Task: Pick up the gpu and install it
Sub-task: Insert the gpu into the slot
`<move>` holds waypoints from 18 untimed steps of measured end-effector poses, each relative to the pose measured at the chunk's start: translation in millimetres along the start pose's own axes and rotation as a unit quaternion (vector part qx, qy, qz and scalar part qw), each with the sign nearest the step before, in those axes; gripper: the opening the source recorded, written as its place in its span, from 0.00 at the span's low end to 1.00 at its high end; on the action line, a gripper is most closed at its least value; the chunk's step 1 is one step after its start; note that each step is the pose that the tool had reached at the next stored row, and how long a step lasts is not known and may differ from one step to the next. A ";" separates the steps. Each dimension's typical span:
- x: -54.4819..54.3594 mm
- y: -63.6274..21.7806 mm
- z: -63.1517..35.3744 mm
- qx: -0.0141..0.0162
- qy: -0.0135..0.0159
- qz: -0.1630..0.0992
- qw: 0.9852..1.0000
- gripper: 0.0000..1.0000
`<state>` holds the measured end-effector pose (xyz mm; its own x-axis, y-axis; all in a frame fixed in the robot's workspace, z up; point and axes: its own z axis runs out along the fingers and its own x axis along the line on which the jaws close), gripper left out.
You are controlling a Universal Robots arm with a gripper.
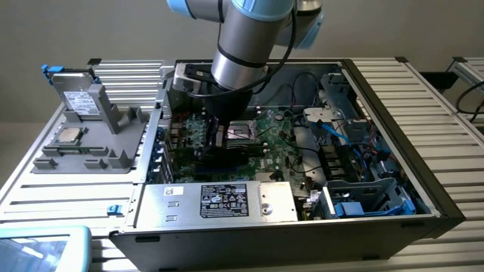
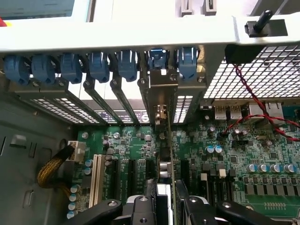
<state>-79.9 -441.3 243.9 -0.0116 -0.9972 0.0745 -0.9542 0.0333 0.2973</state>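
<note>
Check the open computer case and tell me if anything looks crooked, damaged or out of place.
Nothing stands out. The gpu stands edge-on and upright between the end effector and the rear slot brackets, over the motherboard.

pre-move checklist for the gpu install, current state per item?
1. gpu between the jaws: ok, the card stands edge-on, running up from the gripper.
2. Arm inside the open case, over the motherboard: ok.
3. Bracket at the rear slot openings: ok, it sits beside the blue latches.
4. Card upright, in line with the expansion slots: ok, no visible tilt.
5. Card edge fully seated in its slot: cannot tell, the bottom edge is hidden by the gripper.
6. Red and black wires off the card's path: ok, they lie to one side.
</note>
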 end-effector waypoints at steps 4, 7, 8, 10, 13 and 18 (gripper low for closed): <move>-0.7 -0.7 -0.2 -0.001 0.000 0.001 1.000 0.28; -0.4 -5.6 -1.9 -0.002 0.000 0.001 1.000 0.28; -0.2 -7.4 -2.5 -0.002 0.000 0.001 1.000 0.28; 0.6 -9.1 -2.9 -0.002 0.000 0.001 1.000 0.28; 2.4 -9.6 -2.8 -0.002 -0.001 0.002 1.000 0.28; 3.9 -8.6 -2.4 -0.003 -0.001 0.004 1.000 0.28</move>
<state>-71.0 -445.3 243.9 -0.0195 -0.9970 0.0743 -0.9526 0.0411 0.3016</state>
